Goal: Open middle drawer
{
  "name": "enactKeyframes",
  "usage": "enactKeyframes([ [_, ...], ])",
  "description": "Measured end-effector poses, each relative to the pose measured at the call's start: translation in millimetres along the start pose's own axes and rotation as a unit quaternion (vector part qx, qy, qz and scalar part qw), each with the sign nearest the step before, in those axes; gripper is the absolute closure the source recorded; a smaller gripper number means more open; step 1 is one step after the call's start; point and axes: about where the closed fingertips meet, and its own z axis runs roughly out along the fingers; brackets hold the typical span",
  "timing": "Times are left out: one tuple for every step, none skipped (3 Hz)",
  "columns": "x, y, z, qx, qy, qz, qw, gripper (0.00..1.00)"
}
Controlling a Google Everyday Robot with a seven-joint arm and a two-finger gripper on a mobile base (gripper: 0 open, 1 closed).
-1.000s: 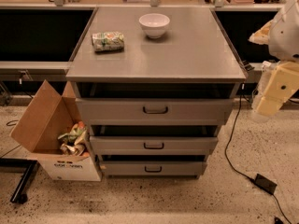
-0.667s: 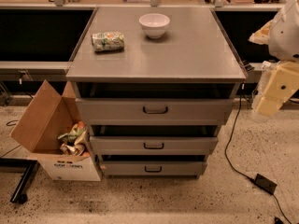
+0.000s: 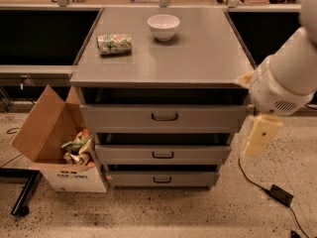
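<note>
Where middle drawer (image 3: 163, 154) ends at rt, end effector (image 3: 260, 133) hangs.

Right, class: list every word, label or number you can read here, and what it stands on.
Cardboard box: dark print on its front, too blurred to read.
Snack bag: nothing legible.
Middle drawer, and gripper right of the cabinet: no text.
</note>
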Motion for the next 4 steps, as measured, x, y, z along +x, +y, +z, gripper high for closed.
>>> enactKeyframes([
  [3.6,18.4,73.6,-0.025,-0.014,-0.002,0.9996,0.0],
  [3.6,18.5,73.9,-0.025,-0.014,-0.002,0.9996,0.0],
  [14.5,24.4,119.7,-0.042,-0.002,-0.016,0.999,0.0],
  [42.0,39.0,193.9,-0.071,-0.003,-0.041,0.9966,0.0],
])
